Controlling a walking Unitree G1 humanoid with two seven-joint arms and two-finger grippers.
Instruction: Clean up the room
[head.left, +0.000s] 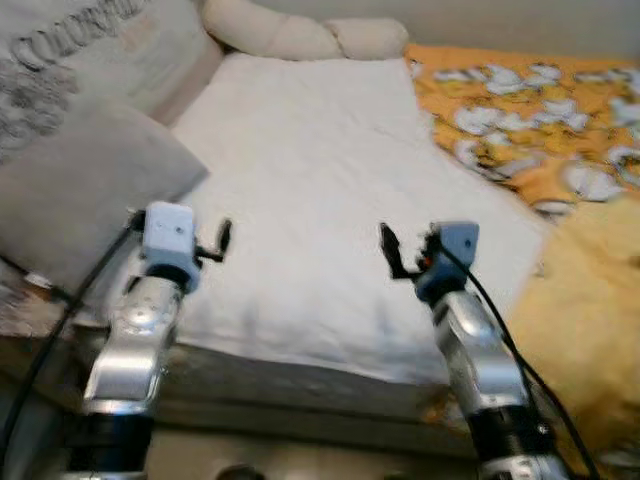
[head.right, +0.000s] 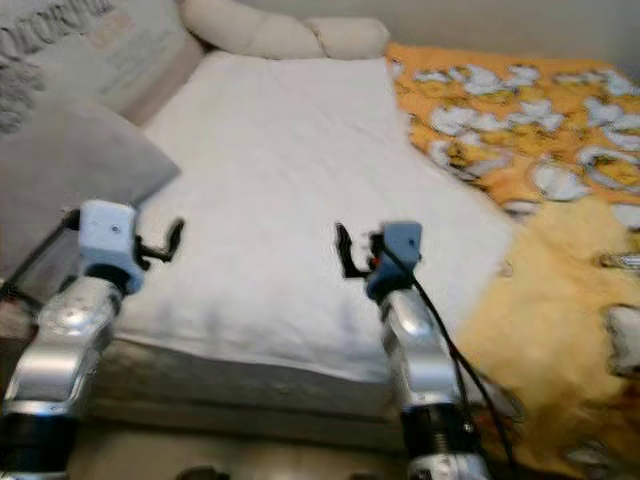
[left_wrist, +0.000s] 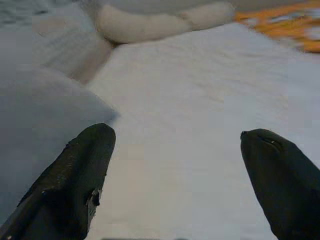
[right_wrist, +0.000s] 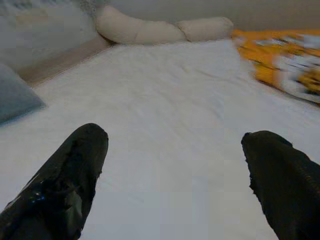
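Observation:
A bed with a white sheet (head.left: 320, 180) lies before me. An orange blanket with white cartoon prints (head.left: 520, 110) is bunched over the bed's right side and hangs toward a yellow fluffy cover (head.left: 590, 320). A grey pillow (head.left: 80, 190) rests at the left edge. My left gripper (head.left: 222, 240) hovers open over the sheet's near left part, beside the grey pillow (left_wrist: 35, 115). My right gripper (head.left: 388, 250) hovers open over the near middle of the sheet (right_wrist: 170, 100). Nothing is between either pair of fingers (left_wrist: 75, 175).
A long cream bolster (head.left: 300, 35) lies across the head of the bed. A light cushion with dark lettering (head.left: 90, 50) leans at the far left. The mattress front edge (head.left: 300, 390) runs just under my arms.

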